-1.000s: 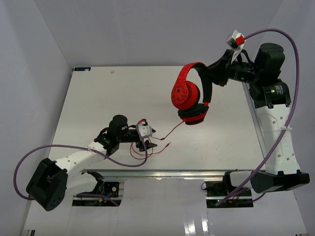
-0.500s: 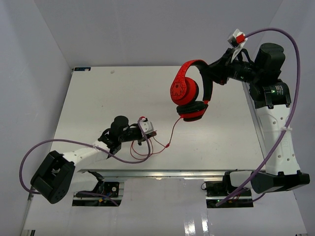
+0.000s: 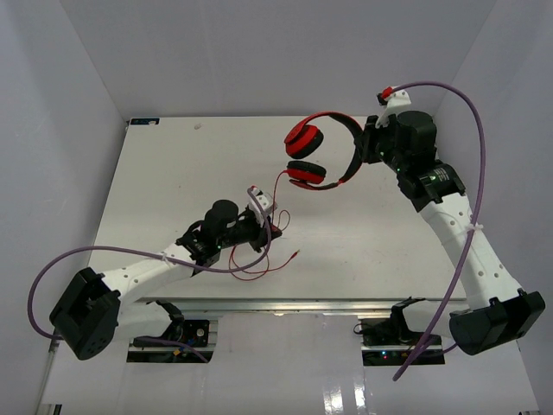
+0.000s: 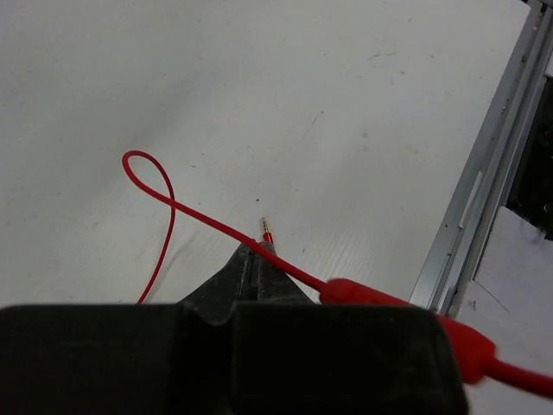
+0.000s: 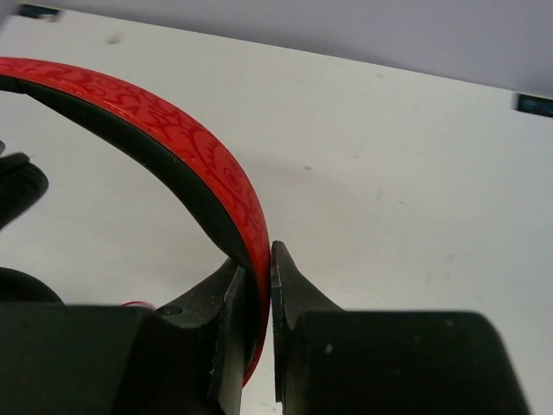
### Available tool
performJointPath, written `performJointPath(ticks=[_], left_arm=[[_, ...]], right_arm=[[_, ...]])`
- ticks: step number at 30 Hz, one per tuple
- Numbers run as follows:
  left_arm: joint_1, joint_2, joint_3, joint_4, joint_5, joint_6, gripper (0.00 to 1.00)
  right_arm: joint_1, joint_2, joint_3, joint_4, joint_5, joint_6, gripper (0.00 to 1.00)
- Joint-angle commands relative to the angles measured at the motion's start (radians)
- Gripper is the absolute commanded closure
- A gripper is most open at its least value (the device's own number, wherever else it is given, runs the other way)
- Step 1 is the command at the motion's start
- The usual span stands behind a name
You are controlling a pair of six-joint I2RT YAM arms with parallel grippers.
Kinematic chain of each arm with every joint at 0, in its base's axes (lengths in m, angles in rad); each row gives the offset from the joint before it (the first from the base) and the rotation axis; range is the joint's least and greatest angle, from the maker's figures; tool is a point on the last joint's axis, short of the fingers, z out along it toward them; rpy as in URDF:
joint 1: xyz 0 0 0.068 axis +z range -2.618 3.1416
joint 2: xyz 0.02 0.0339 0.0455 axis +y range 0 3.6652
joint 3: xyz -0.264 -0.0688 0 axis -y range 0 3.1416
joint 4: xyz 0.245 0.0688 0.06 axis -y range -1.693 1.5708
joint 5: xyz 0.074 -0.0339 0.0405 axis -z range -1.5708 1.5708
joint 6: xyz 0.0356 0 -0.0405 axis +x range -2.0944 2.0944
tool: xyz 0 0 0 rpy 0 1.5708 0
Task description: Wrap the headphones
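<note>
since a second ago the right arm has swung the headphones [image 3: 320, 156] left and farther back, turning both cups toward the left arm, which has reached up toward them. right fingers [image 5: 289, 298] pinch narrow on the patterned headband, holding the set clear above the bench [image 3: 155, 173]. left fingers [image 4: 235, 278] look closed on the thin red cable [image 4: 164, 194], with slack looping on the bench by the plug [image 4: 265, 232]. the headband seems stiff, light and probably slick, so a firm mid-band grip suits. the cable is limp and springy, best held close to the cups under gentle tension.
</note>
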Motion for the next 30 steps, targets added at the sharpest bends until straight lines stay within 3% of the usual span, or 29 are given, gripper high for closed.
performJointPath(ticks=[1, 4, 6, 12, 17, 19, 20, 23, 27, 30], left_arm=[[-0.029, -0.011, 0.107, -0.28, -0.155, -0.067, 1.0], [-0.035, -0.045, 0.155, -0.442, -0.215, -0.064, 1.0], [-0.036, -0.07, 0.192, -0.526, -0.276, -0.046, 1.0], [-0.04, -0.069, 0.368, -0.751, -0.447, 0.083, 1.0], [-0.041, -0.051, 0.492, -0.776, -0.476, 0.157, 1.0], [-0.041, -0.052, 0.469, -0.733, -0.404, 0.193, 0.98], [-0.041, -0.065, 0.43, -0.691, -0.367, 0.213, 0.93], [-0.041, -0.165, 0.184, -0.429, -0.24, 0.302, 0.42], [-0.037, -0.286, -0.052, -0.083, -0.118, 0.362, 0.1], [-0.036, -0.335, -0.134, 0.094, -0.031, 0.436, 0.02]], right_arm=[[0.001, -0.027, -0.124, 0.248, 0.476, -0.076, 0.92], [0.001, -0.066, -0.209, 0.36, 0.521, -0.147, 0.92], [0.001, -0.081, -0.258, 0.389, 0.474, -0.22, 0.92], [-0.001, -0.147, -0.357, 0.331, 0.012, -0.522, 0.92], [-0.005, -0.148, -0.37, 0.308, -0.073, -0.552, 0.92], [-0.022, -0.164, -0.335, 0.303, -0.12, -0.504, 0.92], [-0.029, -0.168, -0.305, 0.292, -0.153, -0.477, 0.92], [-0.048, -0.144, -0.149, 0.208, -0.252, -0.388, 0.92], [-0.115, -0.085, 0.052, 0.091, -0.458, -0.3, 0.92], [-0.173, -0.048, 0.203, 0.042, -0.627, -0.232, 0.92]])
